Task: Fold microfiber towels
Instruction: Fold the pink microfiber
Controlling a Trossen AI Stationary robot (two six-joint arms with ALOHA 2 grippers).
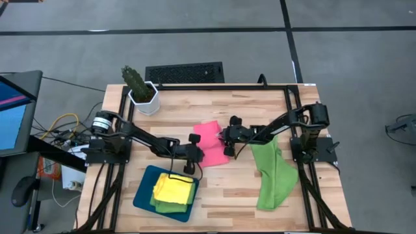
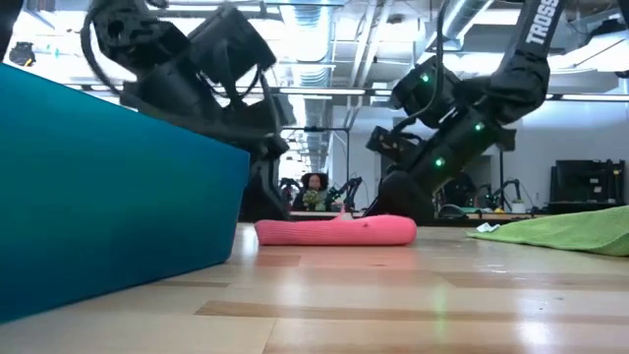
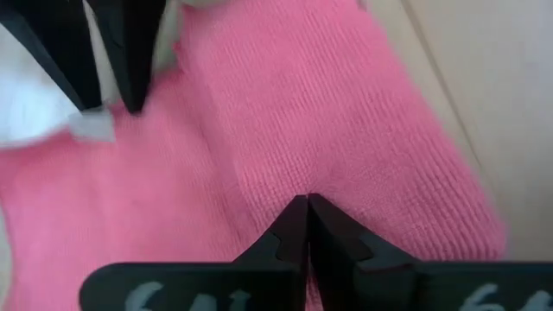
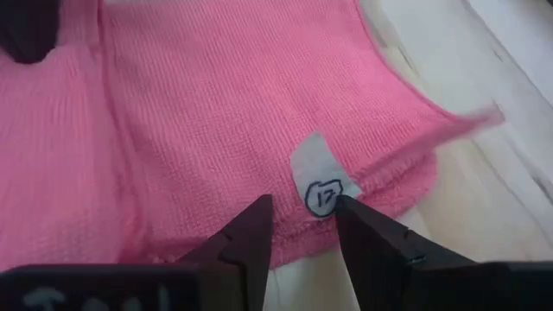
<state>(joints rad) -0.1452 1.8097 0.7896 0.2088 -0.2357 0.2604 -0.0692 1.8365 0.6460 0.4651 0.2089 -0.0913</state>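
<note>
So the pink towel (image 1: 209, 143) lay mid-tabletop (image 1: 221, 104), partly folded, with both arms on it. The left pincer (image 3: 306, 200) was pressed together, tips on the cloth's left side. The right pincer (image 4: 300, 207) stood apart over the opposite edge, straddling a small tag (image 4: 320, 180). A yellow towel (image 1: 173, 188) sat stacked on green in the teal tray (image 1: 144, 190); a green towel (image 1: 273, 175) lay off right.

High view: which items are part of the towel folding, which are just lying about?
Job: pink towel, green towel, yellow towel, teal tray, left gripper, right gripper.
Lying about: cactus pot, black grille.
</note>
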